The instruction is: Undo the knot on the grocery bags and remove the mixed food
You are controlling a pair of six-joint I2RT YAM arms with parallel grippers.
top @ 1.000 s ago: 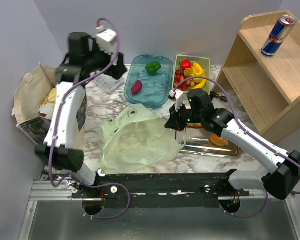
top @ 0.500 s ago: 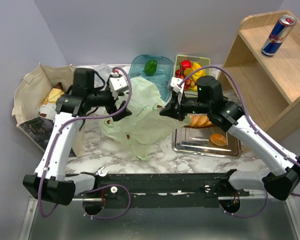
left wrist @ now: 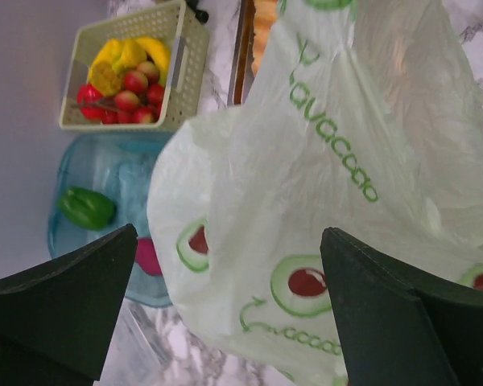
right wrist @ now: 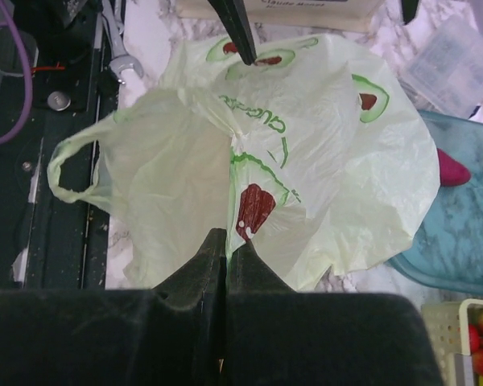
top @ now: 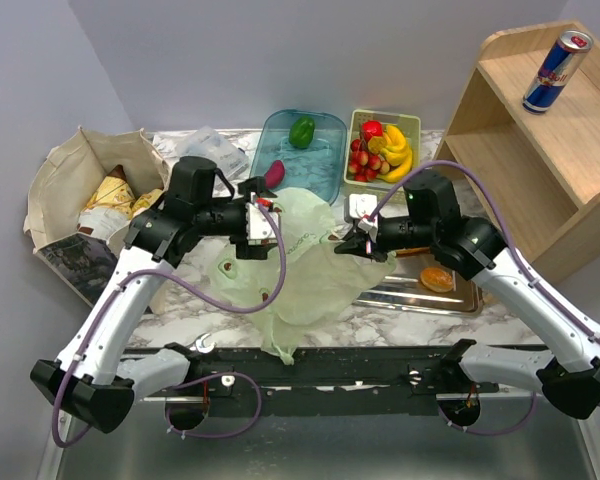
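The right gripper (right wrist: 226, 235) was closed tight on a fold of the pale green bag (top: 315, 265), holding it up over the middle of the table, with the fabric hanging slack and apparently empty. The left gripper (top: 263, 222) stood fully open against the bag's left side, the fabric in front of its jaws but not held. No knot could be made out; one handle loop (right wrist: 68, 157) hung free on the near side, so the untying was probably done. A green pepper (top: 302, 131) and a magenta vegetable (top: 276, 173) lay in the blue tray (top: 315, 165) at the far side, with bananas (top: 395, 140) and strawberries (top: 363, 160) in the basket (top: 412, 125) to its right. The beige tote (top: 65, 165) at the far left had packets inside. The step in hand looked like spreading or clearing the green bag; next the left jaws would need to close on its edge without dragging the fabric out of the right grip.
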